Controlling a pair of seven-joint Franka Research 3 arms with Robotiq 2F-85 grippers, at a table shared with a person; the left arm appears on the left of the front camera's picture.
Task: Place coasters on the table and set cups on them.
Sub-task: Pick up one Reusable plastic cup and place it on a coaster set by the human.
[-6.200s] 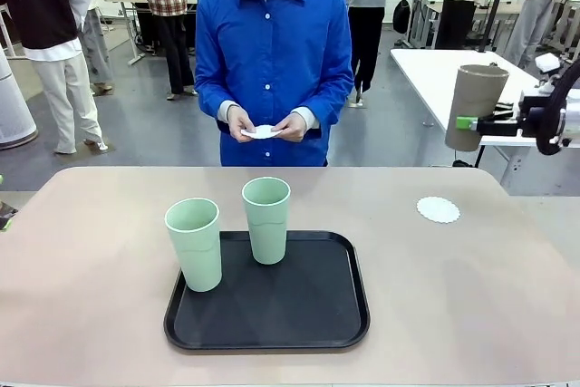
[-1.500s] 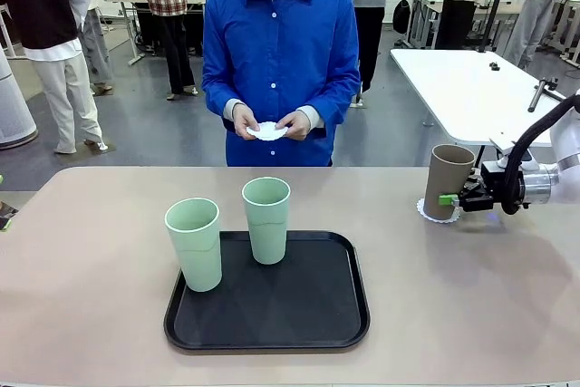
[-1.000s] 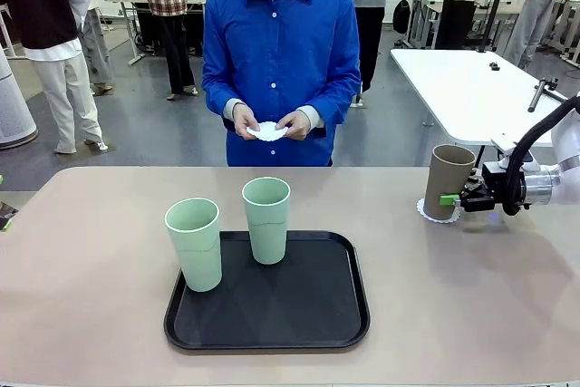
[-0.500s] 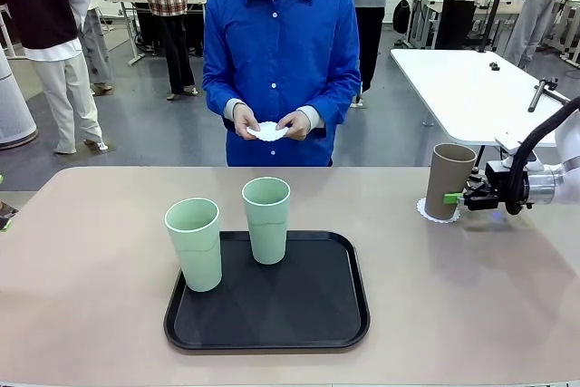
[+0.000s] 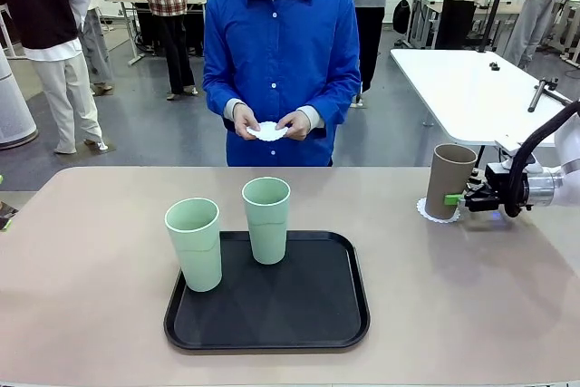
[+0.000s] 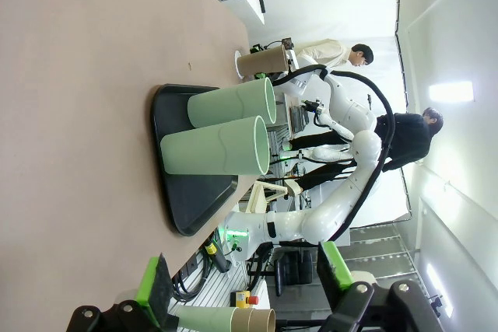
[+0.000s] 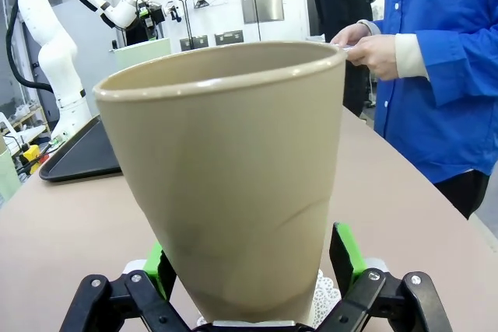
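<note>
The table (image 5: 91,314) runs across the front view, with a person (image 5: 276,61) in a blue shirt standing at its 12 o'clock side. A black tray (image 5: 299,305) lies near the middle of the table, toward 6 o'clock. It holds two containers. A mint cup (image 5: 266,219) stands upright at the tray's 12 o'clock end, a little toward 11. A second mint cup (image 5: 194,244) stands upright at its 9 o'clock edge. Both are empty as far as the front view looks into them, and the two are near each other but apart. The rest of the tray floor is bare. At the table's 2 o'clock the brown cup (image 5: 450,180) stands upright, well apart from the tray. Its inside can be seen only near the rim. The right gripper (image 5: 455,198) reaches in from 3 o'clock with its jaws spread open, one finger on each side of the brown cup low down. In the right wrist view a gap shows between one green pad and the cup wall. The left gripper (image 6: 241,274) is open too, with nothing between its fingers, and looks across the table toward the tray. A coaster (image 5: 423,211) lies flat under the brown cup, its lacy edge showing around the base. The person's hands (image 5: 294,124) hold a second coaster (image 5: 268,131) at waist height beyond the 12 o'clock edge.
</note>
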